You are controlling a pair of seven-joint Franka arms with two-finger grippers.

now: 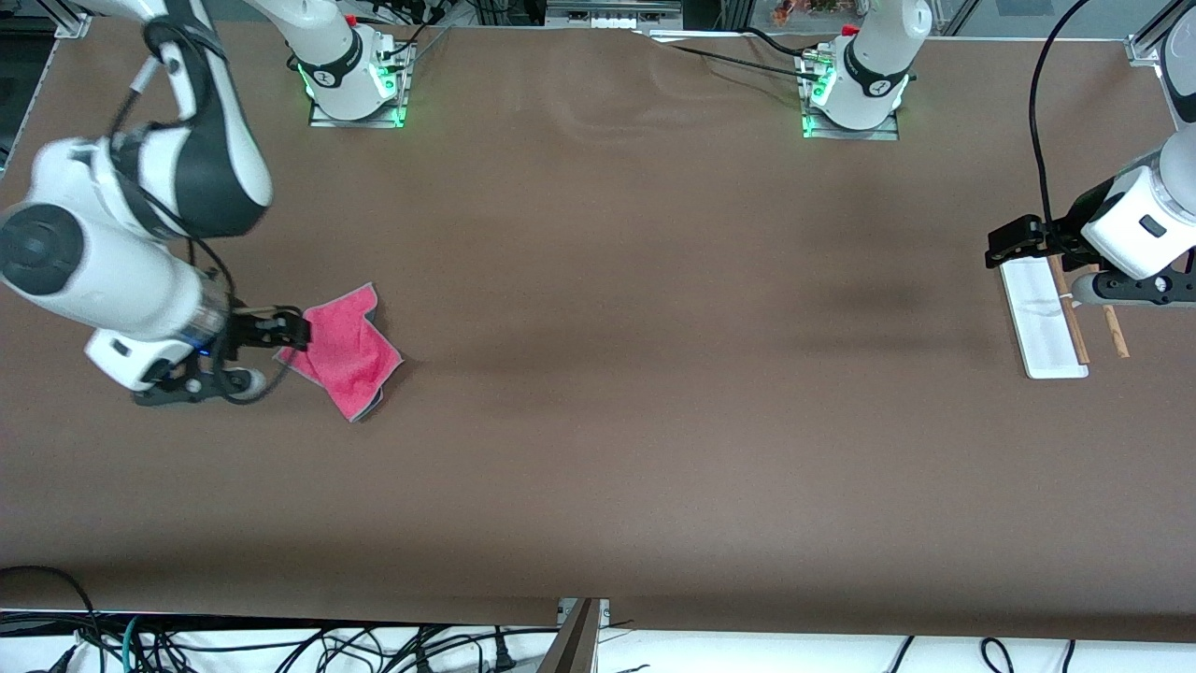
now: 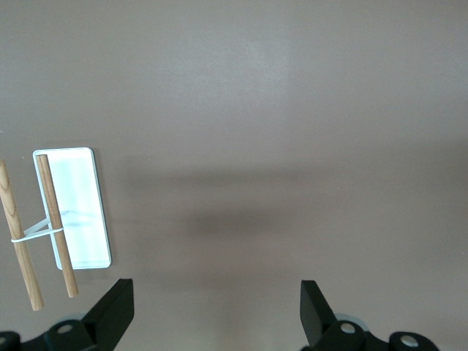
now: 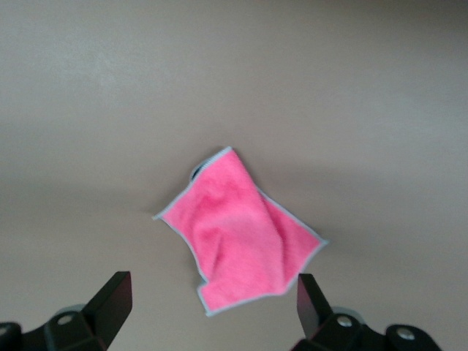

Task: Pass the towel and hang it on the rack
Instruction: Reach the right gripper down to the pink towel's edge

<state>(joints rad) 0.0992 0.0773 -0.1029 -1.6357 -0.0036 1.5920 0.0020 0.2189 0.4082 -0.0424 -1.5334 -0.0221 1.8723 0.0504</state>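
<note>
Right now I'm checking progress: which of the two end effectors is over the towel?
The right end effector, open, over the pink towel lying flat. The left end effector, also open, hangs over the rack instead.

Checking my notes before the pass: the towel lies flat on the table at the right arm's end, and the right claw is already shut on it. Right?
Not quite. The right claw is open above the towel, not shut on it, as the right wrist view shows. The rest is right.

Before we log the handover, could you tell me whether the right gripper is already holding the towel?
No, the right gripper hangs open above the towel, which lies flat on the table.
</note>
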